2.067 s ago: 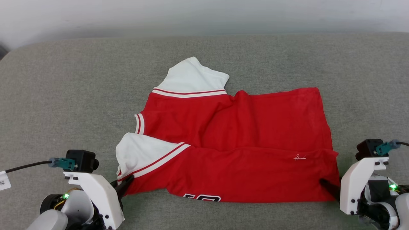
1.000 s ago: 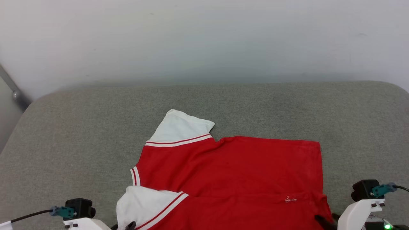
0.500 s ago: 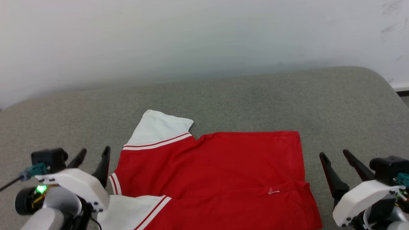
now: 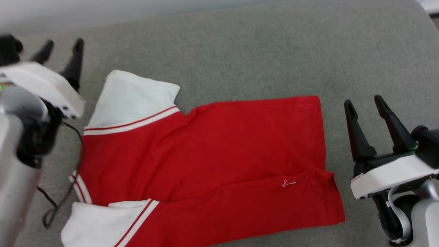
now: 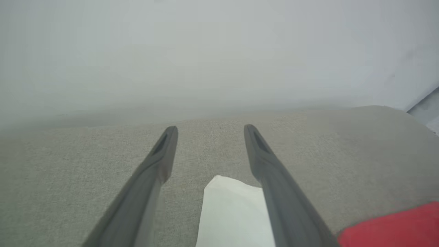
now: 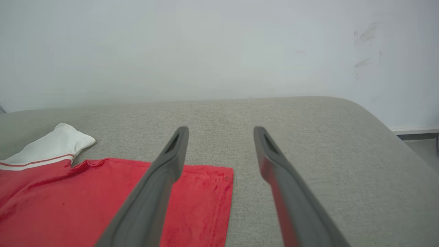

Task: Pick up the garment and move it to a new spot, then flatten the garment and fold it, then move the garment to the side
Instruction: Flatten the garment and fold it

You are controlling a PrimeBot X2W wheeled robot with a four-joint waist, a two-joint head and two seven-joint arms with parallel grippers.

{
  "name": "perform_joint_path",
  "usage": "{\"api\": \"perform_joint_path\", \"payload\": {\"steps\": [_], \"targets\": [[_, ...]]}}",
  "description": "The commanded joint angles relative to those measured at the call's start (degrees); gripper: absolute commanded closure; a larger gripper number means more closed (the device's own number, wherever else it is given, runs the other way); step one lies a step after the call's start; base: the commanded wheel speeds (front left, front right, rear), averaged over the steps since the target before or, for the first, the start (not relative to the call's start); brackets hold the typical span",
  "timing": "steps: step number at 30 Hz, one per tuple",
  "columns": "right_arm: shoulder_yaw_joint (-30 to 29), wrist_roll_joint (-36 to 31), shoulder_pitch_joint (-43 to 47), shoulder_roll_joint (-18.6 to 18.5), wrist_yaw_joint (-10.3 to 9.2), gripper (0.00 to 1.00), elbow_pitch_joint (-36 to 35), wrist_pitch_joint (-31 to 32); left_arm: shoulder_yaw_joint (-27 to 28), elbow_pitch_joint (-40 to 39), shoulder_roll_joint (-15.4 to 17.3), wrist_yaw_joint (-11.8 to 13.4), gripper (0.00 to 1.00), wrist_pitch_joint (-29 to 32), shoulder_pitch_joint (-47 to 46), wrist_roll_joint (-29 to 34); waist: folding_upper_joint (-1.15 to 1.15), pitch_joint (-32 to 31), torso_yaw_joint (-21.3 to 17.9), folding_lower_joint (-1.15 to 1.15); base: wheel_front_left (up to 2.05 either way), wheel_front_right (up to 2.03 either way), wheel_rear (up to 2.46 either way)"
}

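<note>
Nearest the robot, the garment lies on the bench with its long axis running left to right: the sleeves are at the robot's left and the hem at its right. The near long edge is already turned in over the body. The near sleeve lies at the left end, and the small mark is on the flap.

Just off the hem end, your right fingers are spread and empty, clear of the cloth. In the right wrist view the far hem corner shows between them.

Farther out, your left fingers are also spread and hold nothing. They are beside the far sleeve, and in the left wrist view the sleeve tip shows between them.

The far long edge looks like the one left to fold. Each arm is nearest its own end of that edge, so you probably reach forward and slightly inward on both sides.
</note>
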Motion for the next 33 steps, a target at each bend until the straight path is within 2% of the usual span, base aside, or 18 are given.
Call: {"api": "perform_joint_path", "payload": {"steps": [1, 7, 10, 16, 19, 20, 21, 22, 28, 33], "targets": [[0.1, -0.4, -1.1, 0.5, -0.02, 0.00, -0.1, -0.3, 0.0, 0.6, 0.4, -0.6, 0.00, 0.8, -1.8, -0.3, 0.00, 4.5, -2.8, -0.02, 0.00, 0.00, 0.00], [0.9, -0.1, -2.8, 1.3, -0.02, 0.00, 1.4, -1.5, -2.4, 7.4, 3.3, -5.3, 0.00, 15.4, -10.3, -4.0, 0.00, 8.4, -5.2, -0.02, 0.00, 0.00, 0.00], [1.4, 0.4, -3.1, 1.6, -0.01, 0.00, 2.4, -2.0, -3.5, 9.6, 5.2, -6.5, 0.00, 22.9, -13.1, -5.6, 0.00, 9.7, -6.4, -0.02, 0.00, 0.00, 0.00], [2.0, 1.6, -3.3, 1.9, -0.02, 0.00, 4.1, -2.6, -5.9, 12.0, 8.4, -7.3, 0.00, 36.4, -14.0, -8.7, 0.00, 11.8, -8.2, -0.02, 0.00, 0.00, 0.00], [1.9, 2.1, -3.4, 1.9, -0.02, 0.00, 4.7, -2.7, -7.6, 13.3, 8.1, -6.7, 0.00, 42.0, -11.4, -10.6, 0.00, 12.5, -8.5, -0.02, 0.00, 0.00, 0.00], [1.8, 2.1, -3.5, 1.9, -0.02, 0.00, 4.9, -2.7, -8.1, 13.5, 7.8, -6.3, 0.09, 43.4, -10.6, -11.2, 0.00, 12.6, -8.6, -0.02, 0.00, 0.00, 0.00], [1.7, 2.3, -3.6, 1.9, -0.02, 0.00, 5.0, -2.7, -8.4, 13.6, 7.5, -6.0, 0.72, 44.2, -9.8, -11.5, 0.00, 12.8, -8.6, -0.02, 0.00, 0.00, 0.00], [1.5, 2.5, -3.9, 1.9, -0.02, 0.00, 5.1, -2.6, -8.5, 13.7, 7.1, -5.9, 1.00, 44.4, -9.3, -11.9, 0.00, 12.9, -8.6, -0.02, 0.00, 0.00, 0.00], [0.8, 3.3, -6.4, 1.5, -0.02, 0.00, 6.4, 0.8, -7.7, 14.1, 5.0, -6.0, 1.00, 39.1, -8.6, -11.3, 0.00, 11.7, -7.2, -0.02, 0.00, 0.00, 0.00], [1.5, 7.1, -11.4, -2.0, -0.02, 0.00, 10.9, 10.2, -6.7, 13.6, 3.3, -7.0, 1.00, 34.3, -11.2, -10.7, 0.00, 9.9, -4.3, -0.02, 0.00, 0.00, 0.00]]}}
